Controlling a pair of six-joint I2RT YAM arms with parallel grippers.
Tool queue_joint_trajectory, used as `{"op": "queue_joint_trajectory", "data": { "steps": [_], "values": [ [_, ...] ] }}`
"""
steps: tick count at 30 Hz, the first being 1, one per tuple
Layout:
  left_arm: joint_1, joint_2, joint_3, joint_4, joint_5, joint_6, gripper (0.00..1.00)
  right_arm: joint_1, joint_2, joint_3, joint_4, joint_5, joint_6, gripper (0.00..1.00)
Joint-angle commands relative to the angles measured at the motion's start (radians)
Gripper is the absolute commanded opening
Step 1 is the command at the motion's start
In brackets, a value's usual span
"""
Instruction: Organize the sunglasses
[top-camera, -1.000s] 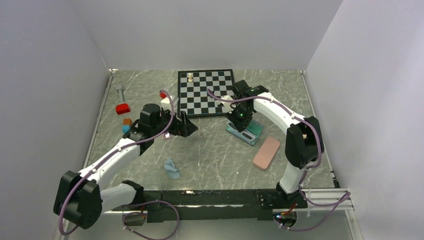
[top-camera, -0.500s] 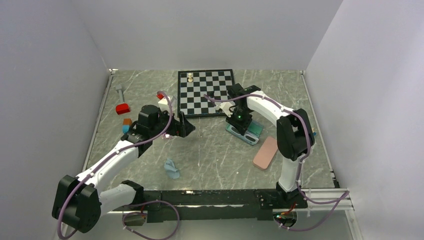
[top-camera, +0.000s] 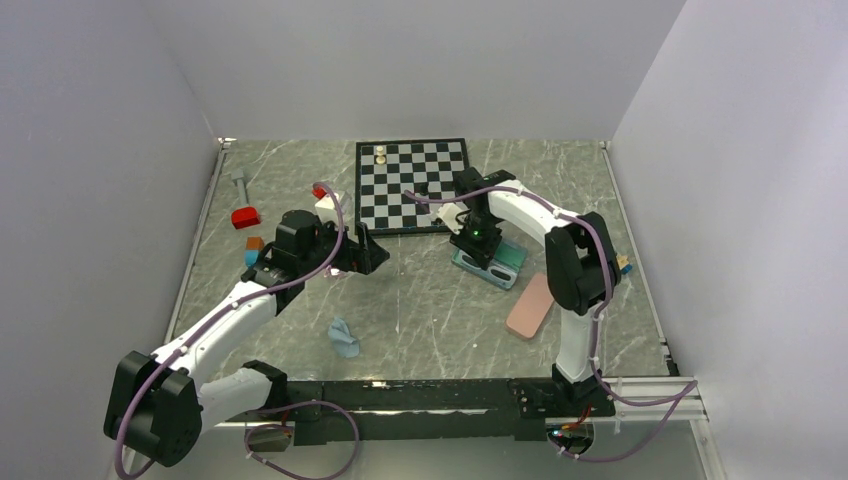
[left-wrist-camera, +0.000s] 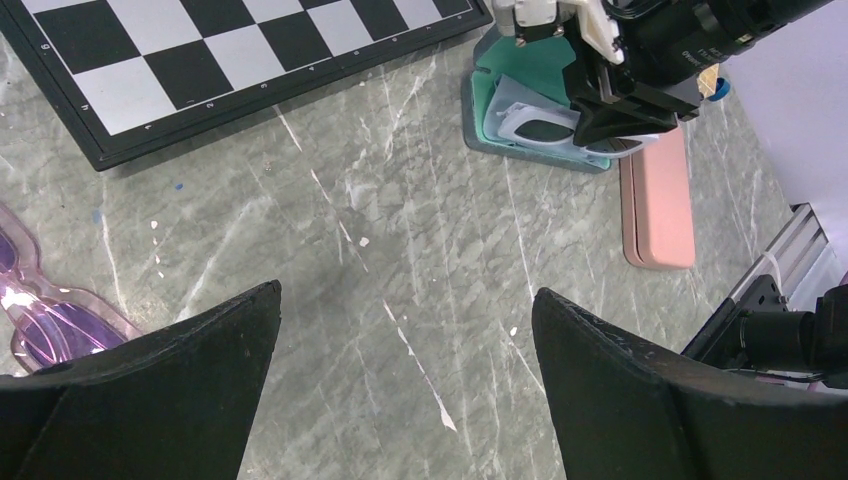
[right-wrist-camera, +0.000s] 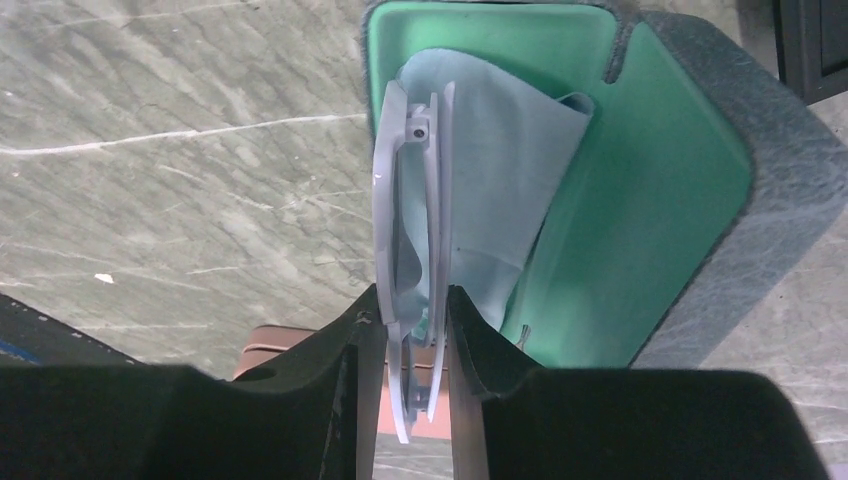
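White sunglasses (right-wrist-camera: 410, 200): folded, pinched edge-on in right hand (right-wrist-camera: 408, 300), poised over open case (right-wrist-camera: 790, 170) with cloth (right-wrist-camera: 500, 180) inside. Contact with cloth unclear.
Risks: release at this tilt could leave frame across rim; bunched cloth could block lid; light case may skid on worktop (left-wrist-camera: 400, 230).
Purple sunglasses (left-wrist-camera: 50, 320), pair 2, lie on worktop beside spread, empty left hand (left-wrist-camera: 405, 295).

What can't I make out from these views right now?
- Purple-pink sunglasses: cut off by the left edge in the left wrist view; mostly hidden under the open left gripper in the top view.
- White sunglasses: edge-on in the right wrist view, lower end visible between the right gripper fingers; partly covered by that gripper in the top view.
- Whether they touch the cloth in the open case: unclear.
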Motion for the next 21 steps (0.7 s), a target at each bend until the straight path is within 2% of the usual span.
{"op": "queue_joint_trajectory", "data": {
  "steps": [1,10,21],
  "values": [
    [0.007,-0.005,0.003,0.025,0.017,0.005,0.99,-0.003,0.026,0.036,0.009,0.049,-0.023,0.16],
    [0.008,0.006,0.002,0.036,0.044,0.000,0.99,-0.003,0.041,0.010,0.054,0.033,-0.025,0.20],
    [0.008,0.007,0.003,0.042,0.057,-0.002,0.99,-0.025,0.054,-0.002,0.101,0.001,-0.029,0.20]
  ]
}}
